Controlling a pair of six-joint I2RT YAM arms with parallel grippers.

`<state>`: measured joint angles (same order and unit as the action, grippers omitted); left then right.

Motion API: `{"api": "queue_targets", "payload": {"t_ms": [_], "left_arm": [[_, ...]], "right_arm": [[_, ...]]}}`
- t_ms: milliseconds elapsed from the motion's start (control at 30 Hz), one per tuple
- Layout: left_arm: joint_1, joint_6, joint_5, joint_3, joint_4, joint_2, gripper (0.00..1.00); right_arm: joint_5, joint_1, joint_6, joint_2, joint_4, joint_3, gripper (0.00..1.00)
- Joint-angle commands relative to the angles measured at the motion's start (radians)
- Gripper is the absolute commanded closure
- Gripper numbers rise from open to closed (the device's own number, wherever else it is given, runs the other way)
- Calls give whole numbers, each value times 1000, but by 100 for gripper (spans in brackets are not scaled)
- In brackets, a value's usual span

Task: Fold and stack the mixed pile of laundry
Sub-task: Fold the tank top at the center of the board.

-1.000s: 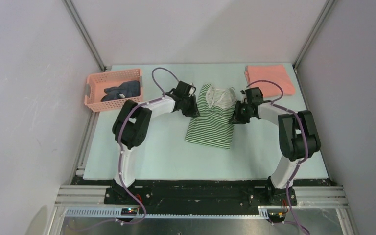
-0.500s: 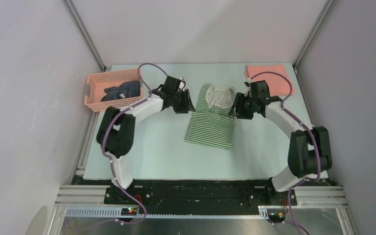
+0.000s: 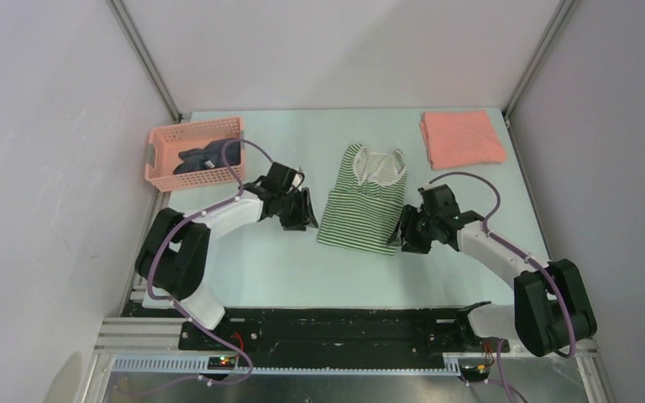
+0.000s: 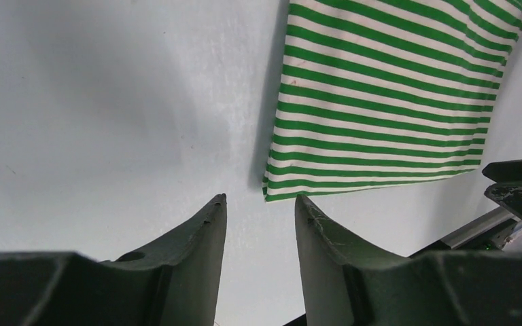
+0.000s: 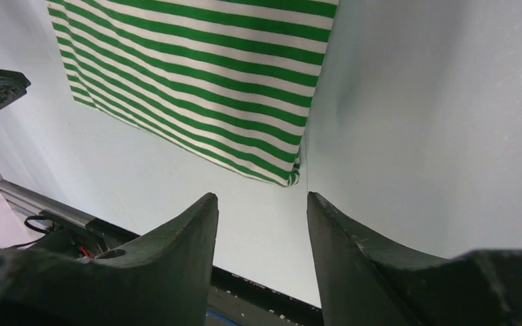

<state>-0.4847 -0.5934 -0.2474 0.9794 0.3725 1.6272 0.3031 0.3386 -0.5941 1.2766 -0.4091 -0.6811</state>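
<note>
1. The striped shirt (image 3: pixel 363 210) lies flat in the middle of the table (image 3: pixel 269 269). It's folded in to a narrow rectangle, collar at the far end and hem toward the arms.
2. The left gripper (image 3: pixel 304 220) sits low, just off the shirt's left edge near the hem. Its wrist cam shows the jaws apart with nothing between them but bare table. The hem corner is just past the tips, not touching as far as I can see.
3. The right gripper (image 3: pixel 401 238) mirrors that on the other side: jaws parted and empty, with the right hem corner just beyond the tips.
4. The salmon-pink shirt (image 3: pixel 462 138) is folded flat at the far right corner, well apart from everything else.
5. The dark navy-grey garment (image 3: pixel 210 155) is bunched up inside the pink basket (image 3: pixel 168 176) at the far left.
</note>
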Motion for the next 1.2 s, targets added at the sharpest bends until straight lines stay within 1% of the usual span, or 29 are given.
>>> {"api": "queue_targets", "payload": {"t_ms": [0, 100, 200, 300, 433, 500, 667, 700, 800, 867, 967, 1033, 1100, 1167], "left_arm": [[-7, 1, -17, 6, -42, -3, 54], [-15, -20, -8, -34, -50, -20, 55], [-32, -41, -4, -65, -70, -30, 55], [-55, -68, 0, -100, -101, -23, 55], [-69, -90, -4, -123, -129, -2, 56], [-71, -96, -1, -132, -139, 0, 56], [-72, -115, -8, -150, -165, 3, 57], [-72, -122, -10, -152, -172, 2, 58], [-72, -132, -7, -164, -189, -2, 60], [-72, -143, -15, -173, -214, 1, 63], [-72, -175, -45, -195, -274, 10, 66], [-71, -191, -56, -205, -293, 17, 67], [-72, -196, -53, -212, -299, 20, 70], [-72, -197, -47, -212, -300, 18, 74]], "right_arm": [[-36, 12, -38, 32, 118, 8, 47], [-35, 28, -62, 67, 124, 17, 48], [-43, 66, -116, 78, 160, 59, 48], [-75, 92, -146, 92, 178, 81, 48], [-141, 110, -139, 109, 156, 86, 50], [-153, 110, -138, 107, 156, 98, 53], [-184, 110, -128, 95, 165, 115, 65], [-185, 108, -124, 93, 164, 115, 66], [-199, 107, -116, 82, 151, 119, 75], [-205, 108, -111, 72, 147, 127, 78], [-205, 109, -107, 69, 143, 133, 77], [-212, 108, -107, 69, 127, 135, 68], [-220, 108, -107, 57, 118, 139, 66], [-231, 108, -104, 40, 110, 144, 66]]}}
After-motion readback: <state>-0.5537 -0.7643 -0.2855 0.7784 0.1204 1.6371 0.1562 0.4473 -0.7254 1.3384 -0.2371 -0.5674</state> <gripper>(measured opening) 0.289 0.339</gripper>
